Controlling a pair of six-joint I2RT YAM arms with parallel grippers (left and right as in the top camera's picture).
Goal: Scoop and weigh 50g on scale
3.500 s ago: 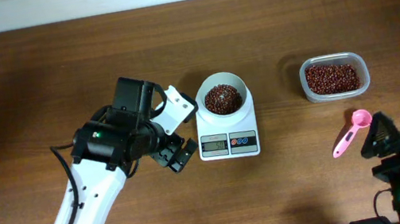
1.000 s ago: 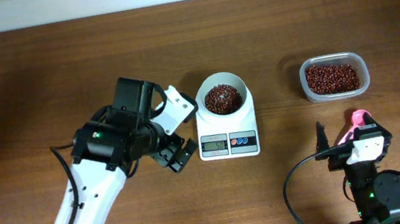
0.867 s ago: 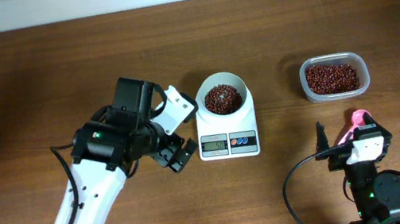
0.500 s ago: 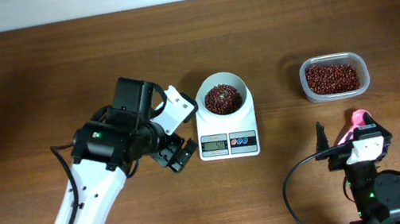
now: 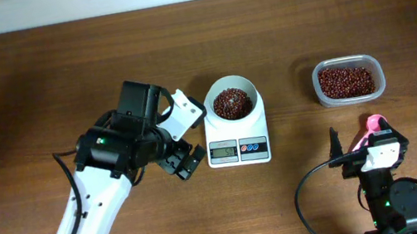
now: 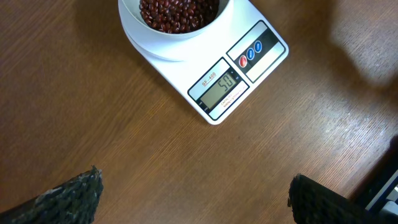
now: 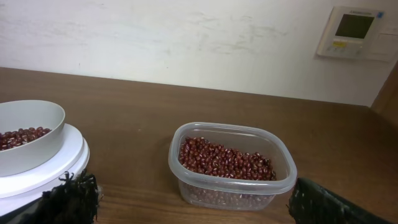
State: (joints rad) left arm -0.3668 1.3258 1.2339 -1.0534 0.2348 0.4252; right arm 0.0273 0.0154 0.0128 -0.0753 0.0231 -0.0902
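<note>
The white scale (image 5: pixel 238 151) (image 6: pixel 239 78) stands mid-table, and its display reads 50. On it sits a white bowl (image 5: pixel 233 100) (image 6: pixel 158 37) (image 7: pixel 25 140) holding red-brown beans (image 5: pixel 232 102) (image 6: pixel 177 12). My left gripper (image 5: pixel 188 137) (image 6: pixel 196 205) hovers just left of the scale, open, with bare wood between its fingers. My right gripper (image 5: pixel 361 141) (image 7: pixel 199 205) is low at the front right, open and empty, facing the clear tub of beans (image 5: pixel 347 81) (image 7: pixel 230 162).
A pink scoop (image 5: pixel 373 122) lies on the table beside the right arm, which hides part of its handle. The clear tub stands at the back right. A wall with a white control panel (image 7: pixel 353 31) rises behind the table's far edge.
The right arm has come in from the bottom-right corner and folded up over the pink scoop's handle. Over the last second nothing has moved.
</note>
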